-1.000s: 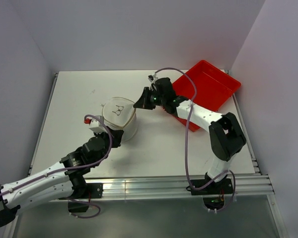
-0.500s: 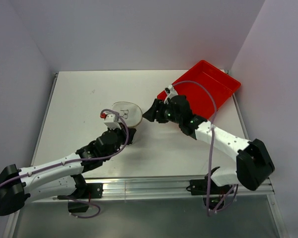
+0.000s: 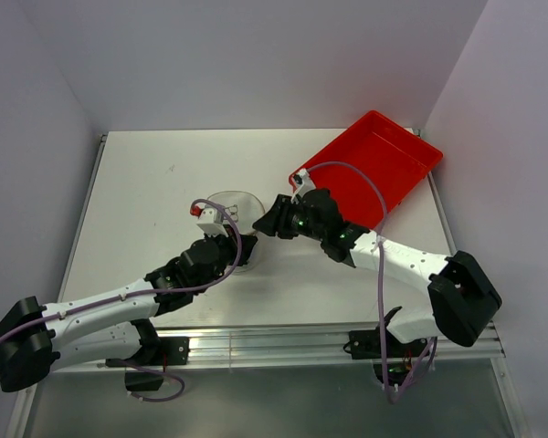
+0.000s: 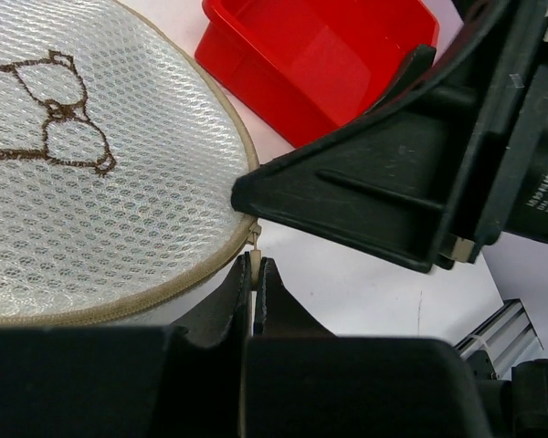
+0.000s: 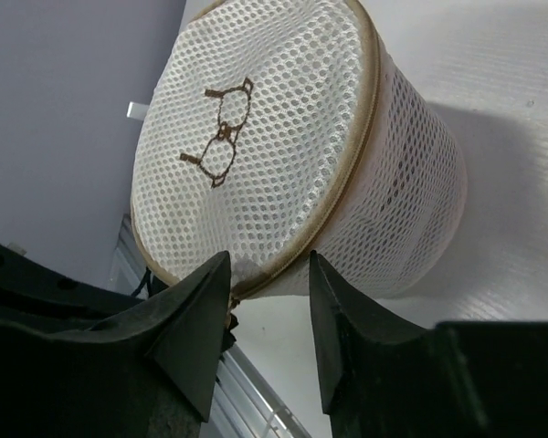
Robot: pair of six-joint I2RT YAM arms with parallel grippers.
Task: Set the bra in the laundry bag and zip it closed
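Note:
The white mesh laundry bag (image 3: 230,203) stands mid-table, its lid with the brown squiggle (image 4: 64,137) lying flat on top. My left gripper (image 3: 245,246) is at the bag's near right rim, shut on the beige zipper pull (image 4: 254,265). My right gripper (image 3: 260,224) is open just right of the bag. In the right wrist view its fingertips (image 5: 215,283) straddle the zip seam of the bag (image 5: 283,155), close to the left fingers. The bra is not clearly in view; only a faint pinkish tint shows through the side mesh.
The red plastic tray (image 3: 384,160) sits at the back right, also seen in the left wrist view (image 4: 320,55). The table's metal rail (image 3: 329,342) runs along the near edge. Purple cables loop over both arms.
The left gripper has moved a little way round the bag's rim to its near right side. The right arm has swung nearer and now sits close against the bag's right rim.

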